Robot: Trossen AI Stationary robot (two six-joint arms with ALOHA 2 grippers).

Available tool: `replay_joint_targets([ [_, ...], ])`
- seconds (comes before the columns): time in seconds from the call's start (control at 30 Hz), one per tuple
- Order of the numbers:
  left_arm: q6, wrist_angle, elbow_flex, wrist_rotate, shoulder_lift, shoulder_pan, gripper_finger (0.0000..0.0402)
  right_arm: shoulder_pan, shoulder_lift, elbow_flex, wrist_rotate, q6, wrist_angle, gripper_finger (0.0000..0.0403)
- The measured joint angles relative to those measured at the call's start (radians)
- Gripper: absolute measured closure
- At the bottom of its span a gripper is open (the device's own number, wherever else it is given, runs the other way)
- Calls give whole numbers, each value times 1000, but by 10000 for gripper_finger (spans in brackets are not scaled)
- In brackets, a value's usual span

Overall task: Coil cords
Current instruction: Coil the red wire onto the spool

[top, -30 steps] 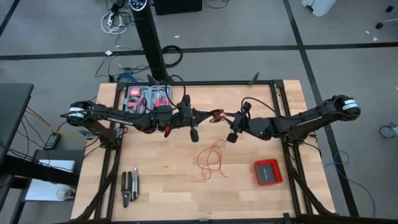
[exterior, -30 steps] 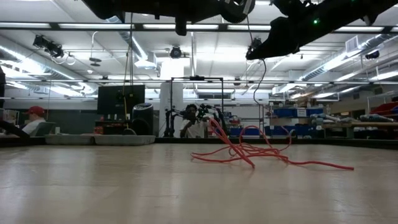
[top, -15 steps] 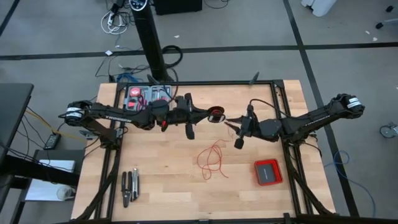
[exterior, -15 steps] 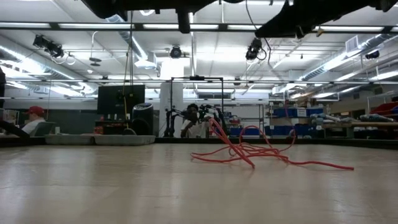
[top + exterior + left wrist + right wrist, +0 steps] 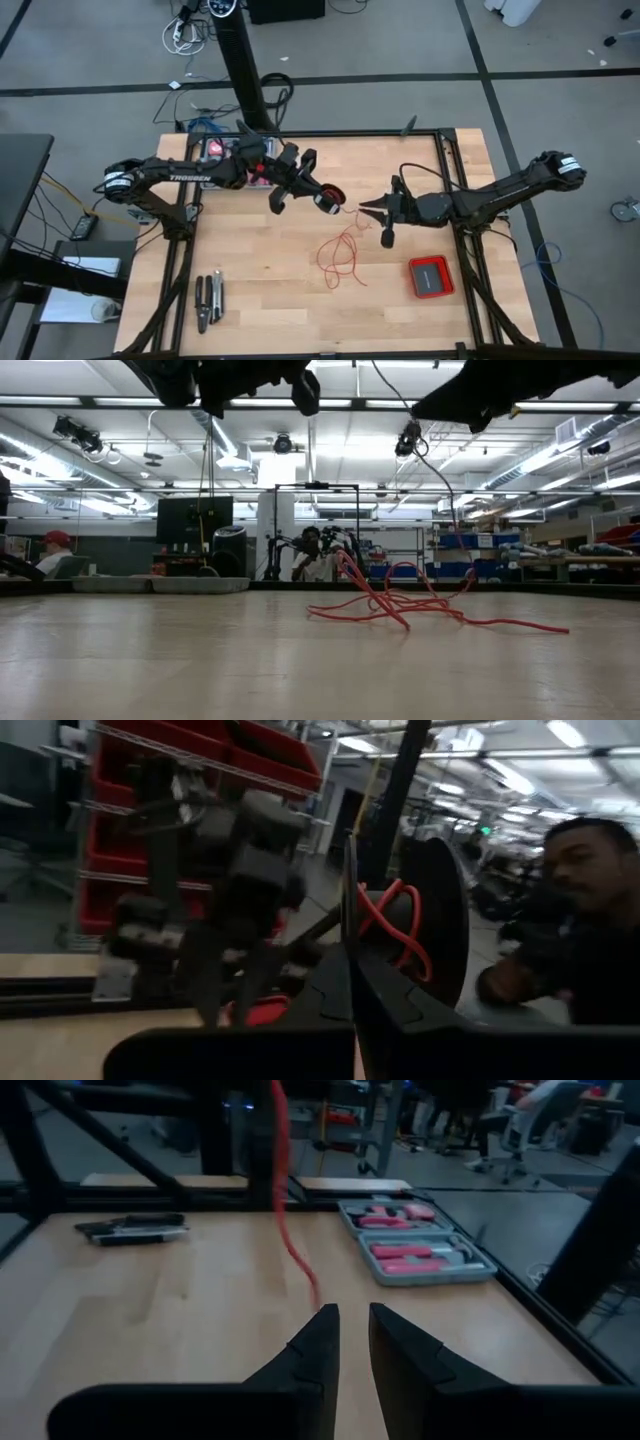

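Only left wrist view – spool (image 5: pixel 440 920) gripped.

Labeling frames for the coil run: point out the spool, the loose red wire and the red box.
spool (image 5: pixel 328 197): high view, on its dark flange.
loose red wire (image 5: pixel 343 255): high view, on the middle of the loops.
red box (image 5: pixel 431 276): high view, on its top face.

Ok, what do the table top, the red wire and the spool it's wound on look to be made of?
Table top: pale wood planks, matt, with visible seams and grain. Red wire: thin and flexible, lying in loose loops, likely plastic-insulated. Spool, held in the shut left gripper: dark, smooth disc, probably plastic, though metal cannot be ruled out.
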Motion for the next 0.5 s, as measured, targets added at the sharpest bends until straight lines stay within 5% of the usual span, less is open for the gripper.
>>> replay_joint_targets([
  [0.27, 2, 46, 0, -48, 0, 27, 401, -59, 0, -89, -44, -19, 89, 348],
  [0.5, 133, 39, 0, -313, 0, 27, 401, -48, 0, -104, 2, -155, 96, 350],
])
